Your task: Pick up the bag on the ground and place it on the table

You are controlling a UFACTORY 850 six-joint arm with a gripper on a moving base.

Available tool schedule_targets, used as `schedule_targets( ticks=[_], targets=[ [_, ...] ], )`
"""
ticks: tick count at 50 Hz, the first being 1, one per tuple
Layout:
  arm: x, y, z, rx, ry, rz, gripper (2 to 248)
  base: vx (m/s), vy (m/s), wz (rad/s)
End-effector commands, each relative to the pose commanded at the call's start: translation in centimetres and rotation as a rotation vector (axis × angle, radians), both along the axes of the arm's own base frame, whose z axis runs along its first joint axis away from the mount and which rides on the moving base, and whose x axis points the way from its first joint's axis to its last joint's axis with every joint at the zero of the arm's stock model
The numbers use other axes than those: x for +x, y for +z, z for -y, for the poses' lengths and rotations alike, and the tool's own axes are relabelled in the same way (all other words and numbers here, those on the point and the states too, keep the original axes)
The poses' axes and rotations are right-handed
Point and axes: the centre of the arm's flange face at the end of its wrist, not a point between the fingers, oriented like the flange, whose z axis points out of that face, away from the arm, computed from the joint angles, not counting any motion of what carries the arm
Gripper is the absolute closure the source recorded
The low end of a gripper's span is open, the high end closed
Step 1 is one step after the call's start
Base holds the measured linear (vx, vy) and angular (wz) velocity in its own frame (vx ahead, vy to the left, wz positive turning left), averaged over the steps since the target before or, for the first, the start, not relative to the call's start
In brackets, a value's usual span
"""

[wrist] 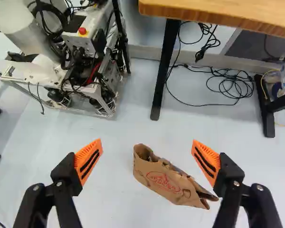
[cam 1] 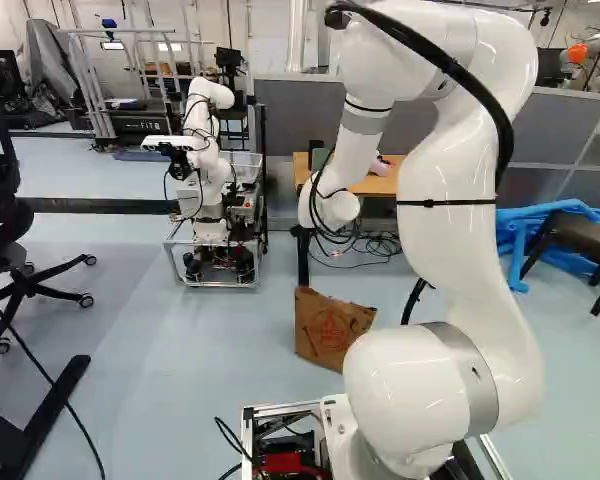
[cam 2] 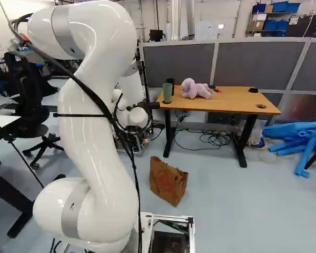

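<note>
The paper bag (cam 1: 330,332) is on the floor (cam 1: 180,350), at the lower middle of the left base view. The gripper (wrist: 147,144) is spread wide. The bag is probably light and easily crushed, so I would pinch gently its upper edge.

The bag (cam 1: 325,325) stands on the floor (cam 1: 200,370), nearer than the left leg (cam 1: 303,262) of the surface (cam 1: 377,187). A green cup (cam 1: 320,160) sits by the surface's left edge; the arm (cam 1: 465,210) hides much of the rest. Cables (cam 1: 378,246) lie beneath. Left of the surface is another robot (cam 1: 210,175); at the right, blue tubes (cam 1: 520,235).
</note>
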Motion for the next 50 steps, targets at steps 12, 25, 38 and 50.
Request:
schedule_targets(
  ticks=[12,25,38,50],
  targets=[
    [1.1,-1.9,-0.1,-0.003,0.002,-0.062,3,0.0,0.0,0.0],
    [2.2,-4.0,-0.1,-0.005,0.002,-0.12,3,0.0,0.0,0.0],
    [2.9,-6.0,-0.1,-0.008,0.001,-0.178,3,0.0,0.0,0.0],
    [3.2,-7.7,-0.1,-0.009,0.001,-0.209,3,0.0,0.0,0.0]
  ],
)
